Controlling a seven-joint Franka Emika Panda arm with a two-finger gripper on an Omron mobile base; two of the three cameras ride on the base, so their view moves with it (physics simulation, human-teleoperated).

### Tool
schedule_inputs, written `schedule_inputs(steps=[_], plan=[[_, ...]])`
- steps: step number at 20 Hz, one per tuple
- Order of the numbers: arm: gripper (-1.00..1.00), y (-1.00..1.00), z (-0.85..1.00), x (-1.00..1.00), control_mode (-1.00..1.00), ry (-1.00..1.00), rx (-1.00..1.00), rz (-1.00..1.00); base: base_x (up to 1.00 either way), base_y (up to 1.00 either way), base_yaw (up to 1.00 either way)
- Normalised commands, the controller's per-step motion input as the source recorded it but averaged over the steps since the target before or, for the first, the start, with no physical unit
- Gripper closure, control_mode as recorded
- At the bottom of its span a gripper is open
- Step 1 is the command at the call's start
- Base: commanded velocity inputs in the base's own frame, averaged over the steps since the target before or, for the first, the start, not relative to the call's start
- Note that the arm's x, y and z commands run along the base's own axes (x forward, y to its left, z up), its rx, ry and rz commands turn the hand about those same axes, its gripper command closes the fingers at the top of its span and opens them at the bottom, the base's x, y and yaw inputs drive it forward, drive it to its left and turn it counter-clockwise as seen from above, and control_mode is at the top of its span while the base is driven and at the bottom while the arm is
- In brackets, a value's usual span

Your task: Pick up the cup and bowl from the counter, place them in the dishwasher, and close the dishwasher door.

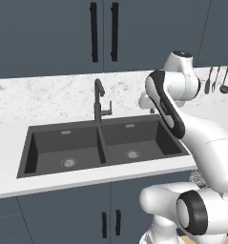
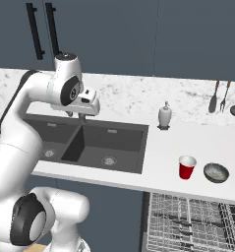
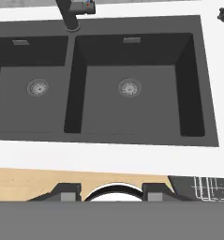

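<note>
Cup and bowl stand side by side on the counter, near its front edge and well to the right of the sink. No writing or label can be read on anything. The cup is red and tapered with a pale inside; the bowl just to its right is shallow, round and grey with a speckled inside. Below them the dishwasher is open, its pale wire rack pulled out under the counter edge. The counter is plain white; the sink is a dark, matte double basin with a round drain in each half and a dark faucet at its far edge. A white soap bottle stands at the far side of the counter, right of the sink, and dark utensils hang on the wall further right. The gripper hangs above the sink's near edge, its two dark fingertips apart with nothing between them.
</note>
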Motion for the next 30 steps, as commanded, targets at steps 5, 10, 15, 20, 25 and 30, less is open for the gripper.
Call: schedule_inputs(steps=[5,10,15,20,25,30], plan=[[-1.00,-0.15,-0.07,-0.42,-1.00,0.00,0.00,-0.01,0.00,0.00,0.00],[-1.00,-0.49,-0.44,-0.51,-1.00,0.08,-0.02,-0.05,0.00,0.00,0.00],[-1.00,-0.65,-0.43,-0.05,-1.00,0.13,-0.03,-0.02,0.00,0.00,0.00],[-1.00,-0.70,-0.48,0.00,-1.00,0.04,-0.04,0.00,0.00,0.00,0.00],[-1.00,-0.66,-0.48,0.00,-1.00,0.06,-0.06,-0.01,0.00,0.00,0.00],[-1.00,-0.69,-0.34,0.01,-1.00,0.04,-0.02,-0.03,0.00,0.00,0.00]])
